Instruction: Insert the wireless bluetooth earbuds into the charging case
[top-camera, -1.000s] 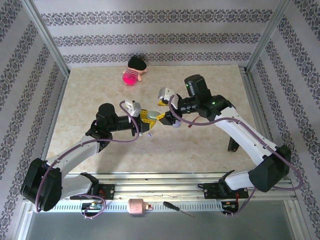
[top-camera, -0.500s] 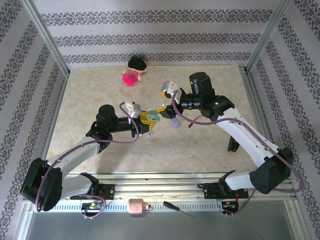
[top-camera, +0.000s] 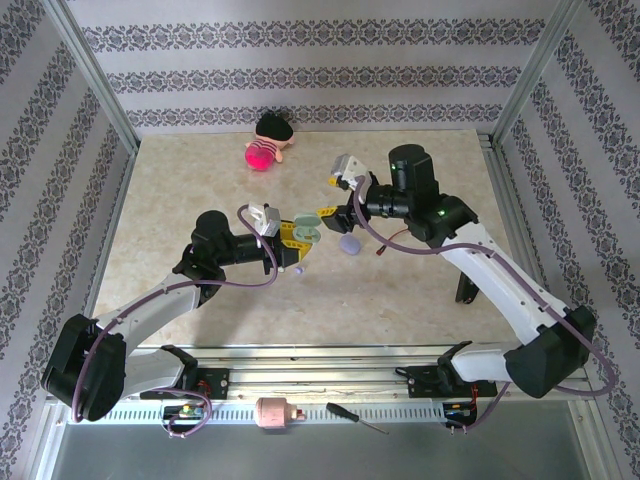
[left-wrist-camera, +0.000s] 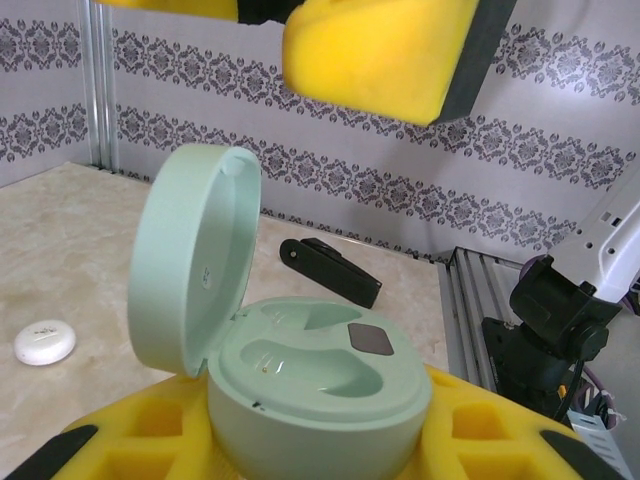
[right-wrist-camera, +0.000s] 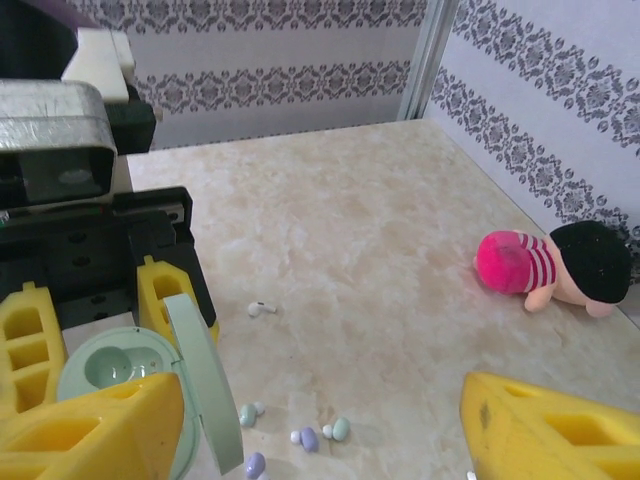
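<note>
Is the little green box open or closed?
Open. The mint charging case has its lid flipped up on its hinge, and the two hollows inside show, with no buds in them.

Raised lid (left-wrist-camera: 190, 260) walls one side of the open charging case (left-wrist-camera: 320, 400).

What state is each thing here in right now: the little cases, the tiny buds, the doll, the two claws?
mint case: lid open, sockets empty, gripped.
left gripper: shut on the mint case.
right gripper: open, holding nothing.
earbuds: loose on the table, outside any case.
lavender case: on the table; open or shut unclear.
white case: flat on the table, looks closed.
doll: lying on its side.
</note>
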